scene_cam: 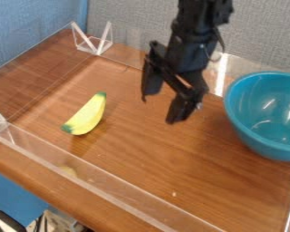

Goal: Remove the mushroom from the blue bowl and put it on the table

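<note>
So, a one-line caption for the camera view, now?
Open gripper hovers over the wooden table, between banana and blue bowl.

Teal-blue bowl (268,113), yel. banana (84,115) w/ green tips, red-brn table (135,168).

The reddish-brown wood-grain counter (135,172) carries a yellow banana (84,115) at nine o'clock. A blue bowl (266,113) sits at three.

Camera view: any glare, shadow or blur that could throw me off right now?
In the current camera view, small bright glints show inside the blue bowl; the clear wall's edges catch pale streaks along the table; the gripper is dark and slightly soft, so fine detail is lost; the banana reads clearly.
</note>
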### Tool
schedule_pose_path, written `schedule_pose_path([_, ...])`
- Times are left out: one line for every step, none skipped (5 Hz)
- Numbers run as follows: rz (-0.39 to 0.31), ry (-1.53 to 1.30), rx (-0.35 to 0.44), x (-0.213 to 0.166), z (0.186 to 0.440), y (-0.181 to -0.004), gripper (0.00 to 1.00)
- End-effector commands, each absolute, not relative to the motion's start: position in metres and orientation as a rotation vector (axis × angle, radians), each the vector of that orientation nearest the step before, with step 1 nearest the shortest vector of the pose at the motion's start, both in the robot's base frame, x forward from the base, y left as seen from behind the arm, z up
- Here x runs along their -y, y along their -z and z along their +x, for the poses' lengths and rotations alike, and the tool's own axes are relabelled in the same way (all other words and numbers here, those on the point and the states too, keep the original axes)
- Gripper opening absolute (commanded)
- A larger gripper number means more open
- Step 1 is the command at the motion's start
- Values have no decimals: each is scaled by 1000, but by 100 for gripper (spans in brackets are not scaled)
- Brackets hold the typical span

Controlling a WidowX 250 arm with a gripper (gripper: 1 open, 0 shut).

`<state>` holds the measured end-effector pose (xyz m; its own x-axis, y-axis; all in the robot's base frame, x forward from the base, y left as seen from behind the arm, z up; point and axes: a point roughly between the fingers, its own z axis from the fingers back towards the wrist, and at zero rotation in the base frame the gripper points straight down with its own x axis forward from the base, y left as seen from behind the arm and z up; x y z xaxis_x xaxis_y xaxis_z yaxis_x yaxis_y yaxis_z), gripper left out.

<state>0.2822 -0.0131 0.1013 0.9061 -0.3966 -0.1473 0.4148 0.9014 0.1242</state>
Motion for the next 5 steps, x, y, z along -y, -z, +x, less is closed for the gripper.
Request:
schedule_pose_path([162, 410, -49, 11, 293, -115, 100])
schedule_pose_path([168, 406, -43, 8, 296, -112, 0])
schedule_pose_path([155, 393, -48, 14, 294, -107, 100])
schedule_pose_path([145, 380, -55, 21, 292, -102, 100])
schedule_pose_path([148, 306, -53, 21, 305, -95, 100])
